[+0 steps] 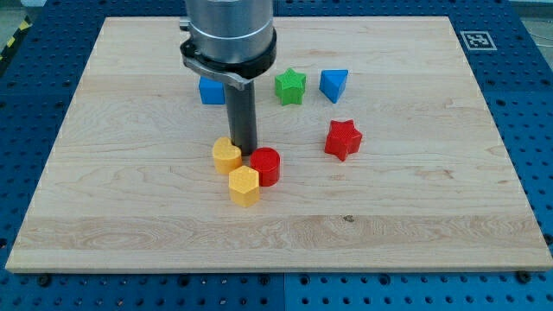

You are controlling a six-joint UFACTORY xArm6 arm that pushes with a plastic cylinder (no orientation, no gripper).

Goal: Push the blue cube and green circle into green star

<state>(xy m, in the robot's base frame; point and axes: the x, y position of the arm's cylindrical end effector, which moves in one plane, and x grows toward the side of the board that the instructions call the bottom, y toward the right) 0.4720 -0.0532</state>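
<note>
No pincer here, just my tip (244,153) parked between yellow block (226,155) and red cylinder (266,165); blue cube (210,91) looks half-hidden behind the arm, left of green star (290,86).

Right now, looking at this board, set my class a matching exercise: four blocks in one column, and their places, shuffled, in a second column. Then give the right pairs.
Column one:
1. green star
2. red star
3. blue cube
4. red cylinder

Column two:
A. partly hidden behind the arm, left of the rod
B. between the two blue blocks, near the view's top
C. just right of my tip, beside the yellow blocks
D. alone, right of the middle, below the blue triangular block

Pairs: 1-B, 2-D, 3-A, 4-C
</note>
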